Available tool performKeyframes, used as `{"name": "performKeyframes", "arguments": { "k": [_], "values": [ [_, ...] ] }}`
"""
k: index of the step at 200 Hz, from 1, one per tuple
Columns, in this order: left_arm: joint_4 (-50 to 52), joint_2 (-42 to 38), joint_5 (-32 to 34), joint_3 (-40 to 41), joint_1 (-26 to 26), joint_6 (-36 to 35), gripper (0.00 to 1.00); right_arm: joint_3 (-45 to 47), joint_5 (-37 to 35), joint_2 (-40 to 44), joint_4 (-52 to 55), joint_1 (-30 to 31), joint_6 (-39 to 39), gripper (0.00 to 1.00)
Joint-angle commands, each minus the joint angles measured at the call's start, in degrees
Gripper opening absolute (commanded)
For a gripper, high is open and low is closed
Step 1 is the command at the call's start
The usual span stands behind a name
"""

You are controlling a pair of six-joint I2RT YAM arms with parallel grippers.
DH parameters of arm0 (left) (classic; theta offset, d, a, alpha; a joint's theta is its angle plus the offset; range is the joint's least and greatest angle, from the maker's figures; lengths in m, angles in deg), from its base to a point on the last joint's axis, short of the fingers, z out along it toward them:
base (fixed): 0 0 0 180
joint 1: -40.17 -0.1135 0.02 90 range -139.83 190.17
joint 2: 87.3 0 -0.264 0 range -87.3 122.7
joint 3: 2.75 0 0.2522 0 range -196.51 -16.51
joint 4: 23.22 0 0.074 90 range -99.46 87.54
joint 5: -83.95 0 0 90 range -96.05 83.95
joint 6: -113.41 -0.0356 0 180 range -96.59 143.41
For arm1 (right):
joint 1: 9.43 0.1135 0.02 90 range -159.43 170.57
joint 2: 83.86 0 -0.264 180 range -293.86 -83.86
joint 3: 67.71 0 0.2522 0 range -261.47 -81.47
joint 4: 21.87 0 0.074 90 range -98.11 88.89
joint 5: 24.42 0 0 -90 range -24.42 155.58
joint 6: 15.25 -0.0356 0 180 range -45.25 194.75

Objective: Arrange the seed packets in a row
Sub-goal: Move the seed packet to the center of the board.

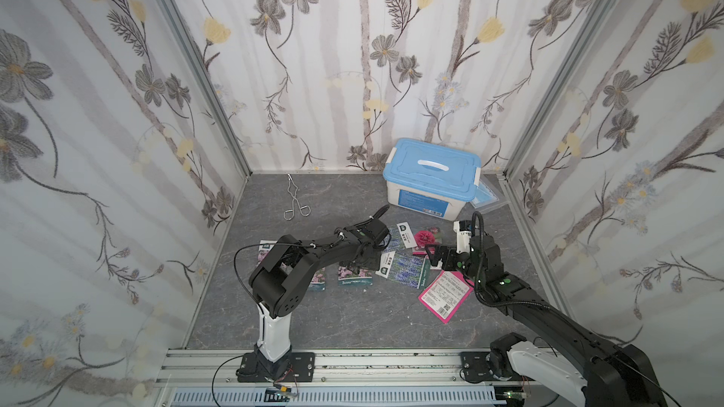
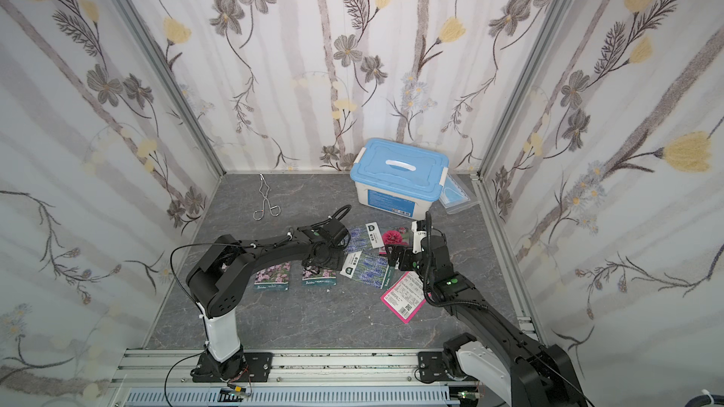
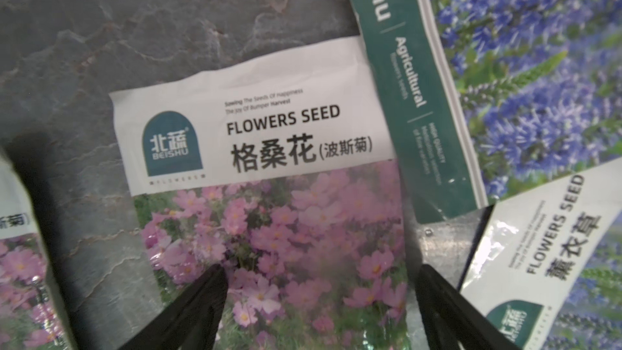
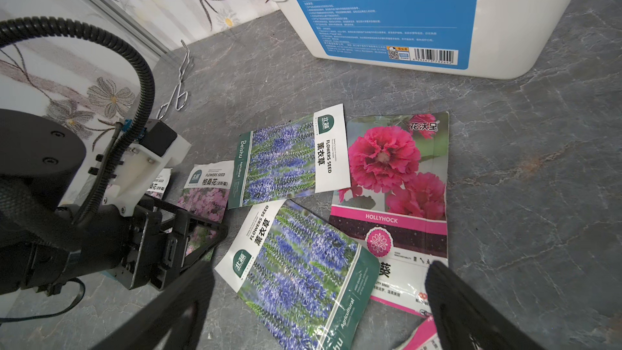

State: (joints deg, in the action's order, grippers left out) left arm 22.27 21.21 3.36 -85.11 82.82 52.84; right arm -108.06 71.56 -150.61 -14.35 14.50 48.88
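Note:
Several seed packets lie on the grey floor. Three pink-flower packets [image 1: 354, 274] [image 1: 318, 280] sit side by side, the left one partly under my left arm. To their right lie two lavender packets [image 1: 403, 266] [image 1: 399, 237], a magenta hollyhock packet [image 1: 428, 238] and a pink text-printed back [image 1: 444, 295], which overlap loosely. My left gripper [image 3: 321, 269] hangs open just above a pink-flower packet [image 3: 269, 213], its fingers apart over the picture. My right gripper [image 4: 319, 267] is open over the nearer lavender packet [image 4: 296, 264], which overlaps the hollyhock packet [image 4: 393, 176].
A blue-lidded white box [image 1: 431, 178] stands at the back right, with a clear blue-edged pouch [image 1: 485, 195] beside it. Metal tongs [image 1: 295, 199] lie at the back left. Papered walls close in three sides. An aluminium rail [image 1: 352, 362] runs along the front.

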Motion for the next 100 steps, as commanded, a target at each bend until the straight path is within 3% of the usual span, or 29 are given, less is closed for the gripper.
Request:
{"name": "performKeyframes", "arguments": {
  "k": [1, 100],
  "values": [
    [2.31, -0.22, 0.96, 1.07, -0.03, 0.44, 0.89, 0.05, 0.96, -0.14, -2.02, 0.04, -0.06, 1.0],
    [2.64, -3.97, 1.13, 5.4, -0.14, 0.13, 0.88, 0.31, 1.84, -1.11, -3.03, 0.04, -0.58, 1.0]
  ]
}}
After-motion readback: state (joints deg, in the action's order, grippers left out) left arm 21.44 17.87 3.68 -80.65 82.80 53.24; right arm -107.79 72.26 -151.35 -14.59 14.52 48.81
